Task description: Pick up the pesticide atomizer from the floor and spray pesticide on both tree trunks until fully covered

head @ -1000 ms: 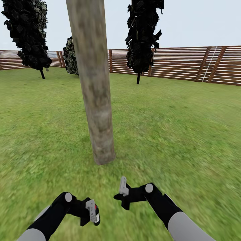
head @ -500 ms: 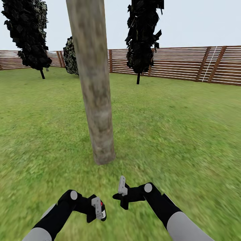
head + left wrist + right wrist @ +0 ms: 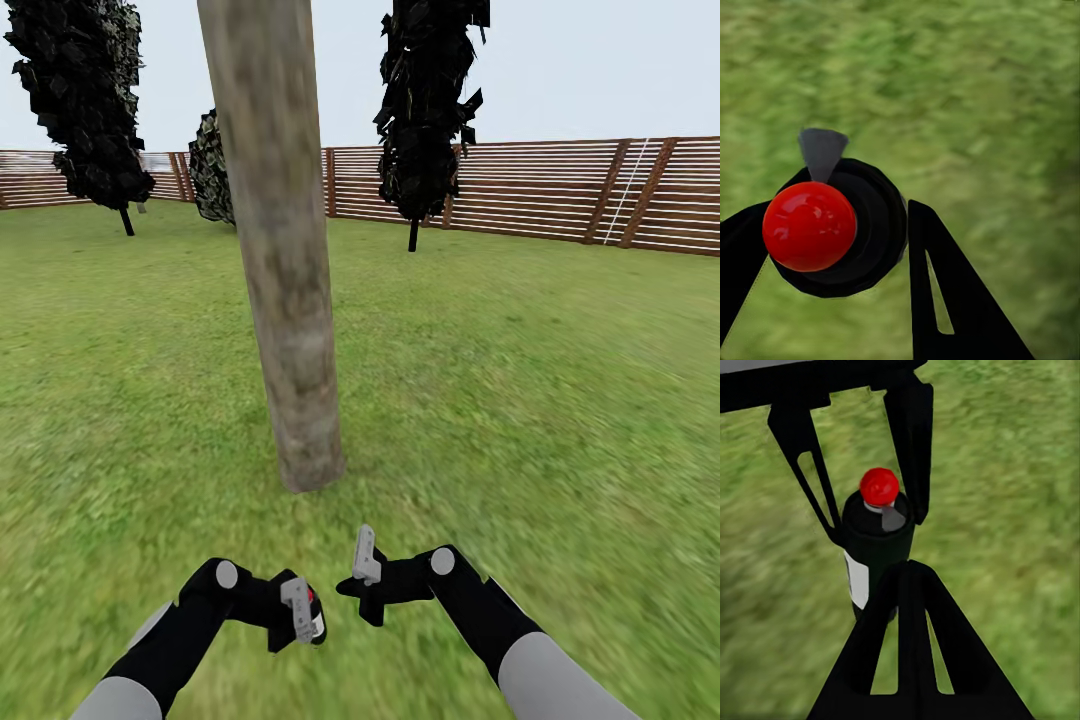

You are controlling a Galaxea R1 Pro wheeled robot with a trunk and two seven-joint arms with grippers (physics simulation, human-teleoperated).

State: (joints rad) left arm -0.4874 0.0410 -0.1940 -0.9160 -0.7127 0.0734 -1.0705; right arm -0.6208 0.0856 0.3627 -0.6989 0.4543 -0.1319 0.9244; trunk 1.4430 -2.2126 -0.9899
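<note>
A thick grey-beige tree trunk (image 3: 287, 280) rises from the grass floor (image 3: 520, 400) just ahead of me, slightly left of centre. Its foliage is above the picture. The pesticide atomizer (image 3: 314, 614) is a black bottle with a red cap (image 3: 808, 225) and a white label. My left gripper (image 3: 302, 612) is shut on it, low in front of the trunk's base. In the right wrist view the atomizer (image 3: 874, 556) stands upright between the left gripper's fingers (image 3: 916, 472). My right gripper (image 3: 364, 548) is shut on nothing, close to the right of the atomizer, with its fingertips (image 3: 907, 577) pointing at the bottle.
A brown slatted fence (image 3: 560, 190) closes the lawn at the back. Dark narrow conifers stand at the far left (image 3: 90, 110) and behind the trunk to the right (image 3: 430, 110), and a dark bush (image 3: 212, 170) sits by the fence. Open grass spreads on both sides.
My left gripper has carried the atomizer to the right and slightly up, closer to the right gripper. The right gripper has barely moved.
</note>
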